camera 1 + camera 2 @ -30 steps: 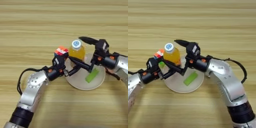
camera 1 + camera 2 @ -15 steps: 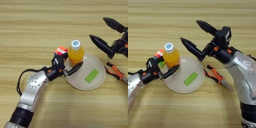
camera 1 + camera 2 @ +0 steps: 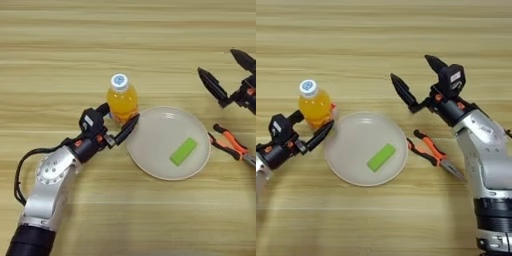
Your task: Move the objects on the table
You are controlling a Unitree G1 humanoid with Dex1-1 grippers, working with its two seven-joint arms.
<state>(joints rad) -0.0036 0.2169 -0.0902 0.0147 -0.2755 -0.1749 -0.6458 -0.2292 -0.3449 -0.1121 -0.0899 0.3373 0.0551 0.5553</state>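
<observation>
Table (image 3: 60, 45): bottle (image 3: 121, 100), plate (image 3: 155, 145), pliers (image 3: 232, 146).

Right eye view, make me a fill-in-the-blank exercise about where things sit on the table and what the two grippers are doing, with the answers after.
1. The green block lies on the ____.
2. The pliers lie on the table to the ____ of the plate.
3. The right gripper hangs above the table with its fingers ____.
4. The left gripper has one finger either side of the ____.

Answers: plate; right; open; bottle
</observation>
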